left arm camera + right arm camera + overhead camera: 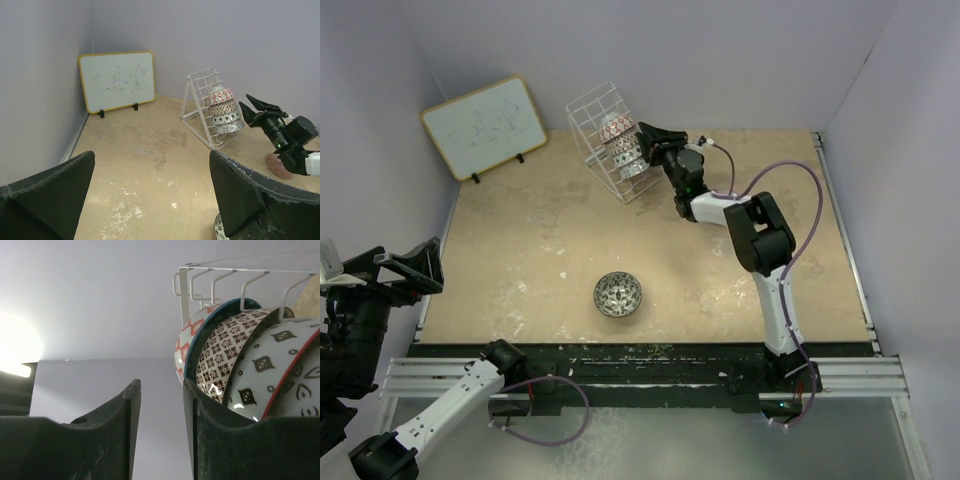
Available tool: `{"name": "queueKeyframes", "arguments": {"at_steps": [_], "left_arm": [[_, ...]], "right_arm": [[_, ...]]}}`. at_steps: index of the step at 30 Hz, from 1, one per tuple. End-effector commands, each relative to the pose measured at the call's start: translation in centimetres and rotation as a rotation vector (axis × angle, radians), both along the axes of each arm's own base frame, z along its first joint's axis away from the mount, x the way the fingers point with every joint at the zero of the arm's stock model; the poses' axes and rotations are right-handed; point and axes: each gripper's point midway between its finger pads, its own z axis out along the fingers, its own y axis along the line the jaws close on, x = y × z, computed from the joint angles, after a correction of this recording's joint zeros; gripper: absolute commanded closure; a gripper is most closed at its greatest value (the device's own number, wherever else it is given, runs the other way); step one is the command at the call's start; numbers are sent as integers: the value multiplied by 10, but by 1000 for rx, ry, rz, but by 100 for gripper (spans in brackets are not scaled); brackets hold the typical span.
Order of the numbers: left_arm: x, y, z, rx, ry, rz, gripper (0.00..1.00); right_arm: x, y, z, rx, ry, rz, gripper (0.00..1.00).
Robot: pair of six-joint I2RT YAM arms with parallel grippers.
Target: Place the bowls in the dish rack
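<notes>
Bowls [620,148] stand in the dish rack [588,105] — right pincer [160,385] just beside them, apart; whiteboard [485,125] left of the rack, one bowl [618,294] well in front; left pincer [151,155] wide apart.

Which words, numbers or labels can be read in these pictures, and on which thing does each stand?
Whiteboard: faint marks, too blurred to read.
Bowls in the dish rack: patterns only, no text.
Nothing else bears readable writing.
</notes>
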Motion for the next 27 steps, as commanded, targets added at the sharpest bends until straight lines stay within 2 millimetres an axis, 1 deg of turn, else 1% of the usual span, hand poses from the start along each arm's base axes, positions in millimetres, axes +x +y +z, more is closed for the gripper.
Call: {"name": "queueKeyframes", "arguments": {"at_steps": [1,5,8,10,13,14,15,17,19,20,21,22,23,25,27], "left_arm": [[0,-1,8,-7,-24,-12,1],[0,0,10,-10,-26,-7,1],[0,-1,12,-16,-29,-9,1],[2,-3,14,-18,-33,-15,1],[6,-8,15,-22,-33,-27,1],[7,-9,16,-22,-34,-31,1],[8,-11,16,-22,-33,-34,1],[11,-14,17,-23,-35,-45,1],[11,-16,18,-27,-38,-51,1],[12,-16,19,-27,-38,-52,1],[12,-16,19,-27,-38,-51,1],[12,-17,19,-26,-37,-52,1],[13,-17,18,-25,-35,-51,1],[14,-17,17,-22,-30,-48,1],[16,-19,17,-21,-29,-48,1]], "right_arm": [[-19,-14,68,19,-127,-17,56],[-38,-18,81,-37,-136,-3,54],[-58,-10,85,-139,-134,59,51],[-77,0,82,-225,-134,126,50],[-106,16,65,-405,-120,229,48],[-116,21,50,-487,-76,273,47],[-128,27,45,-574,-68,310,45],[-151,34,25,-766,-41,369,38],[-179,41,7,-979,-46,424,31],[-196,44,-2,-1068,-39,456,29],[-213,48,-9,-1145,-51,492,29],[-235,57,-16,-1207,-70,544,28],[-253,61,-22,-1267,-81,584,28],[-285,63,-38,-1402,-85,647,28],[-310,61,-52,-1505,-72,703,29]]}}
